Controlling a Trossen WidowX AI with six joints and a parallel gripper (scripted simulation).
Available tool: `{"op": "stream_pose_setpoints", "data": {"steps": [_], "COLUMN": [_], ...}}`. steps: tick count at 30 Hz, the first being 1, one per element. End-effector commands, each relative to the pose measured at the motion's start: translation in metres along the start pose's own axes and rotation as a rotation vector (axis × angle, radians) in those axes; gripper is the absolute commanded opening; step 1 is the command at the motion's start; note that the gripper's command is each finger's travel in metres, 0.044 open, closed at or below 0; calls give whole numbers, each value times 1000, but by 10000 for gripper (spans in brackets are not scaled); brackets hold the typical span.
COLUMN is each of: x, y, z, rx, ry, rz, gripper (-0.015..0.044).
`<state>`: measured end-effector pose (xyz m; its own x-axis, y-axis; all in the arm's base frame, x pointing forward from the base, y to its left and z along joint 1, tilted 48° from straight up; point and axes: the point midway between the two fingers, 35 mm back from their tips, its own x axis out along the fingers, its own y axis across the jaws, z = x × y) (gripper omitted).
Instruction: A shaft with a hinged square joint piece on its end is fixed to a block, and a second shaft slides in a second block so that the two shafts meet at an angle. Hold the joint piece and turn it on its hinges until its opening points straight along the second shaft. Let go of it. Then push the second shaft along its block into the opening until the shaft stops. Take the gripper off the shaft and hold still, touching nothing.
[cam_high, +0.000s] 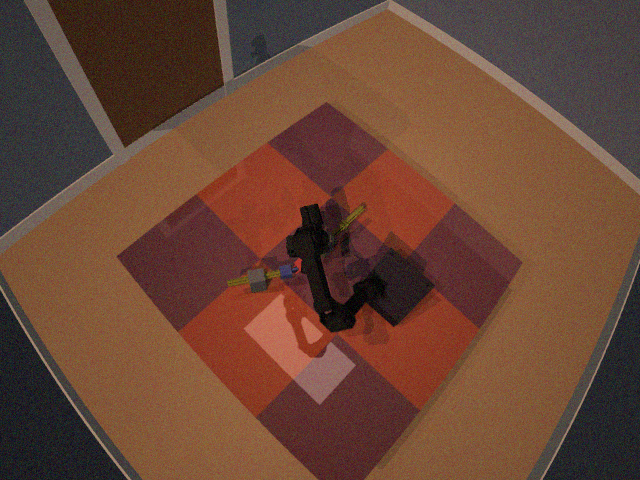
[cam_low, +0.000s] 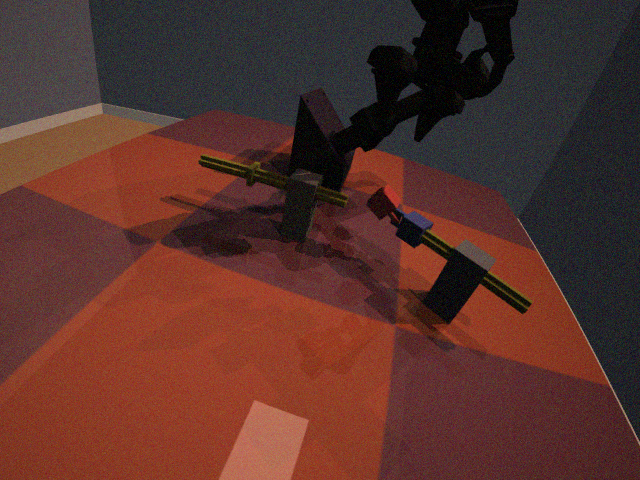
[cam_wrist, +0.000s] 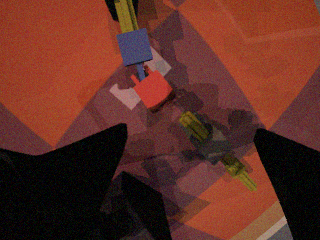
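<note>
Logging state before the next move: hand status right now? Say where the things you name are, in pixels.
Hand (cam_low: 402, 111) (cam_wrist: 192, 132): open, holding nothing, raised above the red joint piece (cam_low: 383, 201) (cam_wrist: 153, 90) and both yellow shafts (cam_low: 227, 165) (cam_low: 506, 292) (cam_wrist: 244, 177) (cam_wrist: 127, 16).

No writing, label, brand, number or sign can be read in any of the three views; the darkest surfaces are too dim to tell.

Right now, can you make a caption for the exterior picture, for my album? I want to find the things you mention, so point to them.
The open black gripper (cam_low: 395, 116) hangs above the red joint piece (cam_low: 382, 202), clear of both yellow shafts.
</note>
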<state>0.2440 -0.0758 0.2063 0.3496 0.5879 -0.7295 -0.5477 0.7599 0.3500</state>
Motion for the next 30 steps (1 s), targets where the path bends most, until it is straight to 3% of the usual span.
{"op": "stream_pose_setpoints", "data": {"steps": [1,10,17,30], "x": [-6,26,27,43], "y": [0,-37,-38,-33], "z": [0,-59,-61,-57], "rx": [34,17,-5,-417], "ry": [2,11,17,150], "rz": [-11,166,171,183], "gripper": [440,440,440,440]}}
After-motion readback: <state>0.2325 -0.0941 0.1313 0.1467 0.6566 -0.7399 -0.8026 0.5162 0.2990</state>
